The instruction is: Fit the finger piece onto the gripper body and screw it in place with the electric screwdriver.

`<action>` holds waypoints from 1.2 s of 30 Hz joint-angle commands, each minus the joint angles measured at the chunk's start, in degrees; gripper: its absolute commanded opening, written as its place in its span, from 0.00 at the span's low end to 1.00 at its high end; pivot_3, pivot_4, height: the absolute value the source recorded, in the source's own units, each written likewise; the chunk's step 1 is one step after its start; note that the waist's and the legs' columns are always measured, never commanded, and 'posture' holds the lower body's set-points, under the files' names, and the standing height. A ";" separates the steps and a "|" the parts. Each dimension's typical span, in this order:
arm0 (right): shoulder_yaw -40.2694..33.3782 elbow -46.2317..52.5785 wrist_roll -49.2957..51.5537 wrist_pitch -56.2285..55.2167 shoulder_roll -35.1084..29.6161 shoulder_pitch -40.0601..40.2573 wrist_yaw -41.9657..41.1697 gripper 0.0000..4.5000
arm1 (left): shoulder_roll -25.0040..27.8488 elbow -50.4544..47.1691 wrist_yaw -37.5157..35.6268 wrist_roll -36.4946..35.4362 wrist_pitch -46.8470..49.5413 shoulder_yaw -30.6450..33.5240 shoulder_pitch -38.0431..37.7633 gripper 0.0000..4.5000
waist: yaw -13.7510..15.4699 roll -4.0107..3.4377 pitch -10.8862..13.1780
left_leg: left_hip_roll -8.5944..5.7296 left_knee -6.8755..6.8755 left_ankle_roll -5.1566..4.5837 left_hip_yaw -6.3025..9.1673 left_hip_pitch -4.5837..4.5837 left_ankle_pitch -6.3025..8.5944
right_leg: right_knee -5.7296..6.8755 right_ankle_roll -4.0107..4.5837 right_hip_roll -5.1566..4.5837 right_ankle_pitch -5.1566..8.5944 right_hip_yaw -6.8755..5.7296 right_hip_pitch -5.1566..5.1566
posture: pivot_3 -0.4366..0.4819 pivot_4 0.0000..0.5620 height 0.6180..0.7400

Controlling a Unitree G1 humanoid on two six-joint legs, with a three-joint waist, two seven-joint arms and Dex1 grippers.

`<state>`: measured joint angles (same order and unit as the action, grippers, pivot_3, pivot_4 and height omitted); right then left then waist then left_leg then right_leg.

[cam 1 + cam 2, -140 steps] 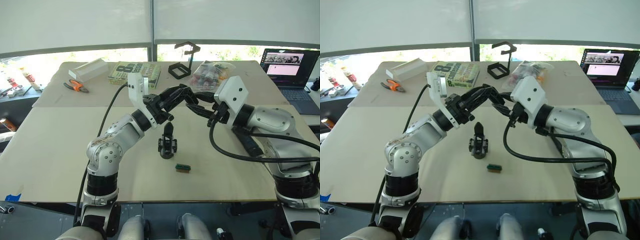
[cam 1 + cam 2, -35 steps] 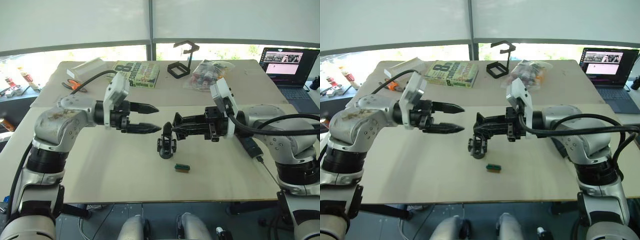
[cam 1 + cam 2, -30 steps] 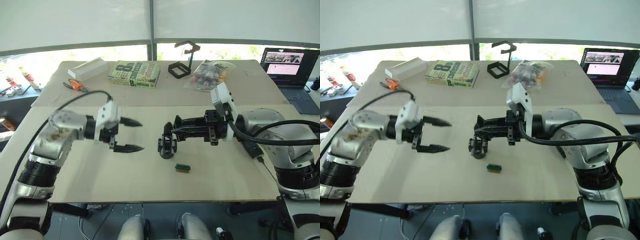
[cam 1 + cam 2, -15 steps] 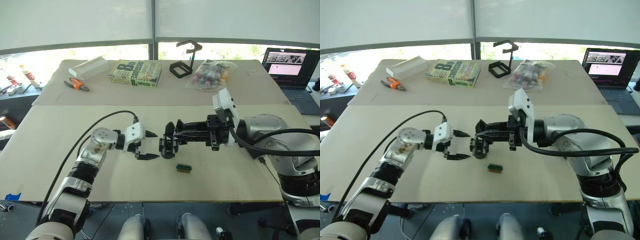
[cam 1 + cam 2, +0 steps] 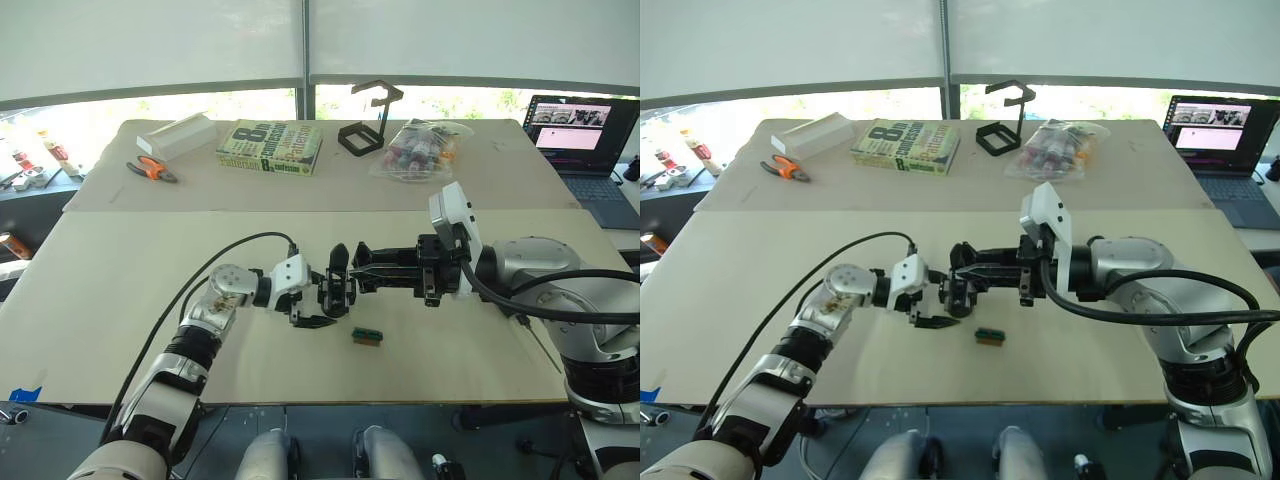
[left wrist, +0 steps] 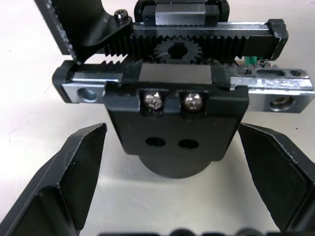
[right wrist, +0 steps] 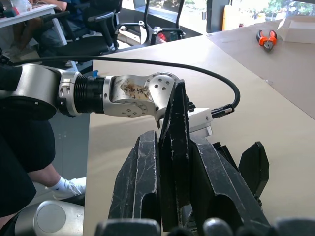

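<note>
The gripper body (image 5: 337, 292) stands on its round base near the middle of the pale table (image 5: 120, 300), one pointed black finger rising from its top. In the left wrist view its toothed rack, central gear, two silver screws and silvery end blocks (image 6: 177, 93) face the camera.

The left gripper (image 5: 313, 296) reaches in from the robot's left with its two black fingers (image 6: 78, 172) spread wide, one on each side of the body's base, neither touching it. The right gripper (image 5: 365, 272) reaches in from the opposite side, level with the upper part of the body; its fingers (image 7: 142, 187) are pressed together on the finger piece (image 7: 176, 147), a flat black wedge that stands upright between them and tapers to a point. Whether the piece touches the body cannot be told.

A small green-and-brown block (image 5: 366, 336) lies on the table just in front of the body. Far back on the table sit a white box (image 5: 177, 134), orange-handled pliers (image 5: 152, 169), a book (image 5: 270, 146), a black wire-frame stand (image 5: 368, 120) and a clear bag of small items (image 5: 418, 150). An open laptop (image 5: 588, 140) sits at the far right corner.
</note>
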<state>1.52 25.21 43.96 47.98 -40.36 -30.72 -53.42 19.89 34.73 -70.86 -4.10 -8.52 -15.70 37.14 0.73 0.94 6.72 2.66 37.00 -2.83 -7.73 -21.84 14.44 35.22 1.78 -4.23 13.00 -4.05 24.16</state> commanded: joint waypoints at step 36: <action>11.42 -19.91 -21.09 -35.84 14.03 2.17 -11.78 0.09 | -2.15 2.01 -0.13 0.63 -4.23 0.28 0.07 0.52 | -0.01 0.00 -0.03 | -0.04 0.11 -0.02 -0.11 0.18 0.01 | 0.23 -0.02 0.10 0.00 -0.02 -0.06 | 0.48 0.27 1.00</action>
<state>12.86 5.88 24.66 16.61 -26.60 -27.92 -64.59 18.05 37.95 -71.19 -3.52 -12.36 -15.47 36.97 0.71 0.94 6.69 2.61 37.11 -2.85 -7.83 -21.66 14.45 35.45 1.75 -4.14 13.00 -4.08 24.10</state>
